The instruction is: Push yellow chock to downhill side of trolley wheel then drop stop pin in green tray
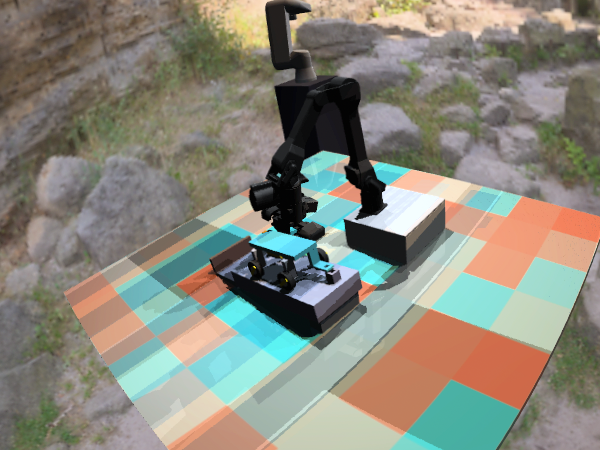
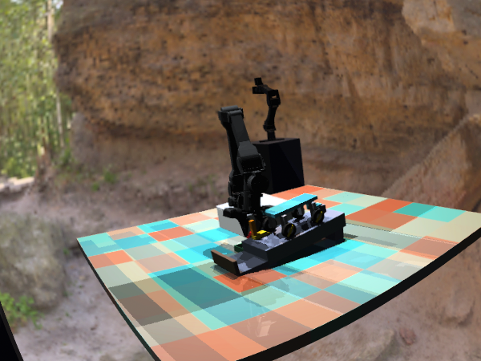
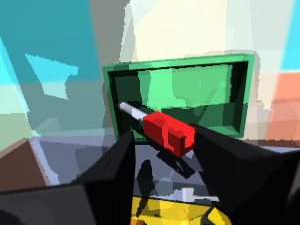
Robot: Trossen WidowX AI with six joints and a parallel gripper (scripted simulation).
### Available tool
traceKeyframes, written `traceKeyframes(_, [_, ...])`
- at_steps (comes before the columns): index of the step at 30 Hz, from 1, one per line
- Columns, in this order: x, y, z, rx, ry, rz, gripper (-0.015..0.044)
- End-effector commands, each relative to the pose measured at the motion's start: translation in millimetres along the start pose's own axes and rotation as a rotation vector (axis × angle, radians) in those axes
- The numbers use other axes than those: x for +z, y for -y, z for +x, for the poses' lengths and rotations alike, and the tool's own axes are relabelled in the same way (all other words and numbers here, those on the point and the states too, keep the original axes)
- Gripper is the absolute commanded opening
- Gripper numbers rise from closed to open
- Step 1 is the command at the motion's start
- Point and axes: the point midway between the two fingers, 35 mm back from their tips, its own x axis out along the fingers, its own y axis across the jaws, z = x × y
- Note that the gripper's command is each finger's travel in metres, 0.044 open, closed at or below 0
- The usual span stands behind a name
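My gripper [image 3: 160,132] [image 1: 300,229] hangs low just behind the trolley, over the green tray [image 3: 175,65]. Its fingers stand apart, so it is open. The stop pin [image 3: 167,134], with a red head and grey shaft, lies tilted between the fingers, its shaft pointing into the tray, and neither finger presses on it. The trolley [image 1: 285,252] [image 2: 290,205], with a cyan deck and yellow-hubbed wheels, stands on the dark ramp [image 1: 300,307] [image 2: 297,242]. The yellow chock [image 3: 165,212] [image 2: 260,232] with its orange handle sits on the ramp beside the trolley's wheel nearest the arm. The top and exterior views hide whether it touches the wheel.
The arm's base stands on a white block [image 1: 405,215] [image 2: 226,216] right of the ramp. A brown end plate [image 1: 231,256] [image 2: 224,261] closes the ramp's low end. The checkered table top [image 1: 450,330] ends in edges on all sides.
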Motion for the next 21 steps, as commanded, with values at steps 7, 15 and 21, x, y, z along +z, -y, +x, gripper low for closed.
traceKeyframes(7, [1,6,3,0.004,0.007,0.002,0.019])
traceKeyframes(15, [0,11,4,0.004,0.007,0.002,0.019])
traceKeyframes(21, [-1,14,5,0.004,0.007,0.002,0.019])
